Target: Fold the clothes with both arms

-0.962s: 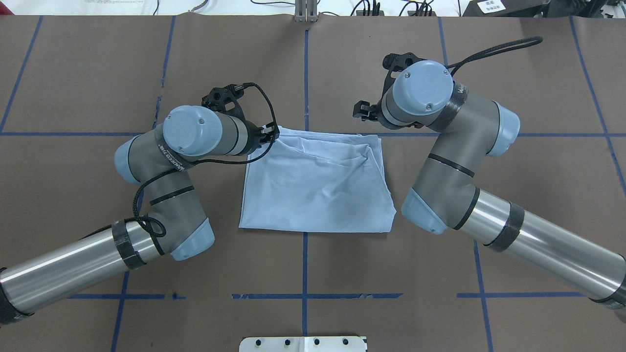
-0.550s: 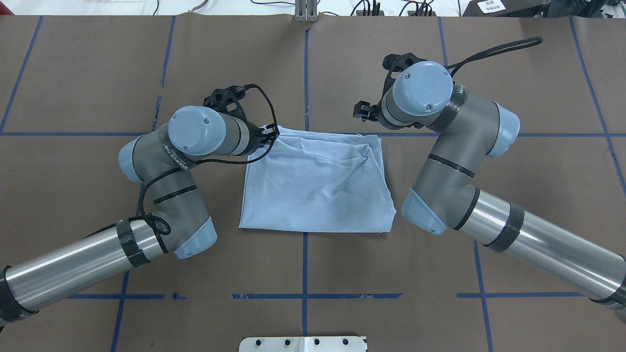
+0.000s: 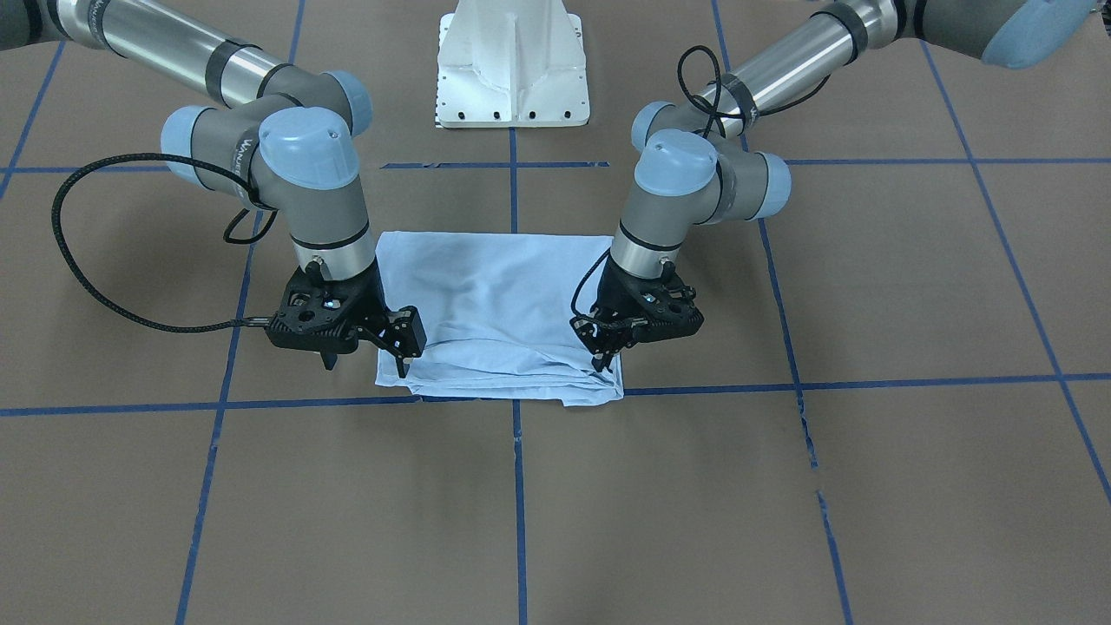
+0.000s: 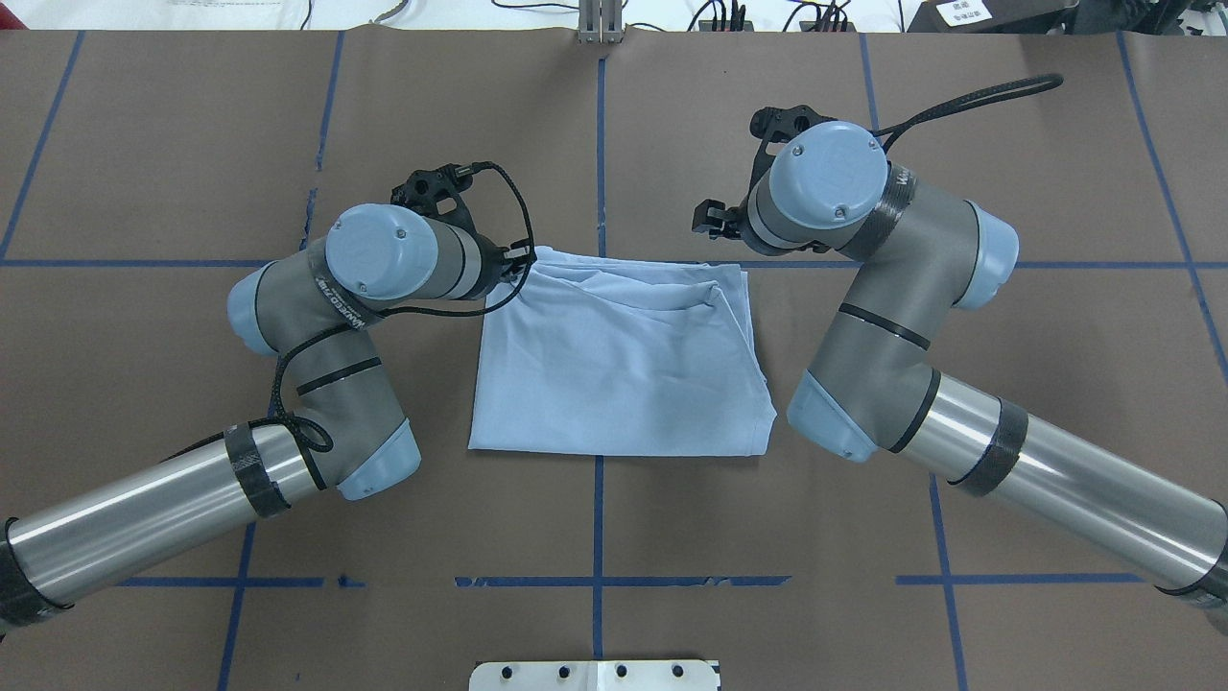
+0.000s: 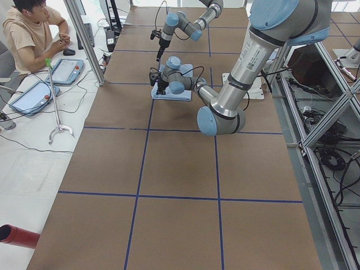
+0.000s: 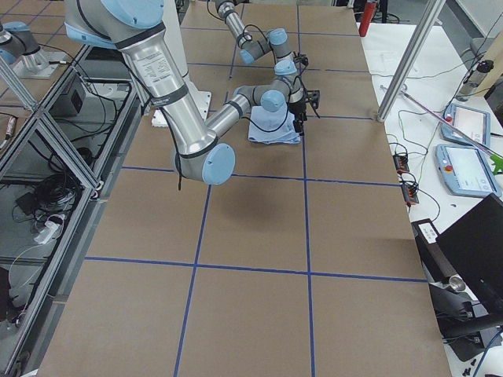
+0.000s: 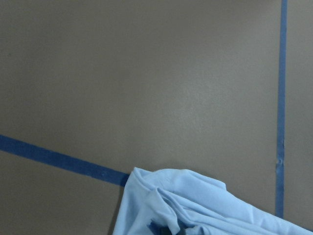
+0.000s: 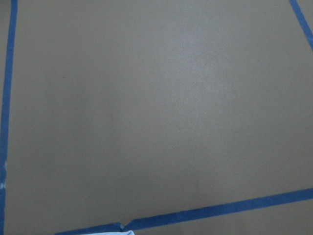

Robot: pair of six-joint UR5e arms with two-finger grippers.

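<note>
Two silver-grey jointed robot arms with light blue joint caps, the left arm (image 4: 317,384) and the right arm (image 4: 892,317), bend inward from both sides toward one light blue T-shirt of thin fabric (image 4: 614,374). You find the T-shirt folded into a rough rectangle, lying near the middle of the brown covered table (image 4: 432,115), across one of the blue tape lines (image 4: 600,144) that divide the surface into squares. The black two-finger left gripper (image 3: 605,358) points down at the far corner of the T-shirt on the robot's left. Its fingers (image 3: 599,349) are together and pinch the cloth, and in the left wrist view you see this corner bunched in small folds close under the camera. The black right gripper (image 3: 364,360) hangs at the other far corner with its fingers wide apart. One is over bare table just beside the cloth and the other is at the edge of the corner, but you cannot tell if it touches. The right wrist view gives you mostly bare table and only a scrap of cloth at the bottom edge. The near half of the T-shirt lies smooth and the far half has creases. A white metal pedestal (image 3: 512,69) stands on the robot's side of the table. In the exterior left view a person (image 5: 28,34) sits beside the table end.
</note>
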